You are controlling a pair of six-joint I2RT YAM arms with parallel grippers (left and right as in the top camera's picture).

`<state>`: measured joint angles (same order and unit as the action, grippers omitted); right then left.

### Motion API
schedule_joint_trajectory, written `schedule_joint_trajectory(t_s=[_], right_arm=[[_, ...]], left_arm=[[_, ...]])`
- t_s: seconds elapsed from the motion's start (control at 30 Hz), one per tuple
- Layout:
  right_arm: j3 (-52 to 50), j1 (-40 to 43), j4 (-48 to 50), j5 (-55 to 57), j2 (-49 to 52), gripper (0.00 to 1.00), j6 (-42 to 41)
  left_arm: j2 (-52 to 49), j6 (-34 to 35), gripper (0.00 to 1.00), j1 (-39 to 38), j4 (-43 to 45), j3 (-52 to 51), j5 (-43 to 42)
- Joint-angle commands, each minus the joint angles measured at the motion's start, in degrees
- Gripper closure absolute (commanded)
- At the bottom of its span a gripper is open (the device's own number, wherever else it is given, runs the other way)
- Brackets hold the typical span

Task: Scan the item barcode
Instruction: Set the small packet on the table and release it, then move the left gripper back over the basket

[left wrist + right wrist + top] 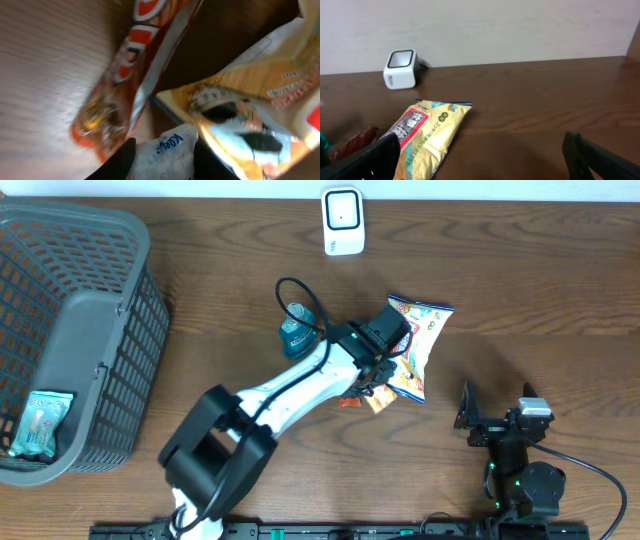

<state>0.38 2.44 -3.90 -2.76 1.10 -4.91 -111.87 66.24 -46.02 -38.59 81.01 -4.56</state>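
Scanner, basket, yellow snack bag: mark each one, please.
scanner (342, 215), overhead view, front face
basket (143, 330), overhead view, right wall
yellow snack bag (432, 132), right wrist view, middle of its front

Left pincer (164, 152) clamped, arm outstretched; right pincer (467, 412) spread wide.

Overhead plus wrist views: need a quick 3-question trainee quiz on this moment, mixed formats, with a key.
1. True or false: the scanner stands on the table, touched by neither arm.
2. In the left wrist view, what sits between the fingers of the left gripper? A) a white packet B) a spoon C) nothing
3. Fill in: the right gripper is ____ (open or shut).

Key: 1 true; 2 A; 3 open.
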Motion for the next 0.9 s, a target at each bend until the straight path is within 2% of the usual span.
schedule_joint_trajectory(t_s=[0.0,0.13,0.23,0.33,0.53,0.87], right_arm=[[-0.07,-0.28,-0.22,0.28,-0.07,0.01,0.7],[-0.07,-0.28,-0.22,0.28,-0.07,0.01,0.7],[-0.07,-0.28,-0.2,0.28,-0.07,0.01,0.7],[-0.07,-0.28,-0.22,0.28,-0.07,0.01,0.7],[-0.07,-0.28,-0.22,0.28,-0.07,0.01,0.7],[-0.07,-0.28,-0.22,0.28,-0.07,0.01,0.7]], left_arm=[[-1.38,3.02,0.66,-1.18,3.17,-0.17,-0.33],[-1.38,2.6,0.33,-1.53,5.38,-0.15,-0.07],[-1.36,0.37,0.18,-1.18,4.63,-0.13,0.04],[-0.55,-3.65,0.12,-1.16,2.49,-0.09,-0.33],[5.88,-10.54,0.12,-1.16,-2.45,-0.09,1.25],[30.73,-20.83,0.12,-1.16,-4.2,0.35,22.43]])
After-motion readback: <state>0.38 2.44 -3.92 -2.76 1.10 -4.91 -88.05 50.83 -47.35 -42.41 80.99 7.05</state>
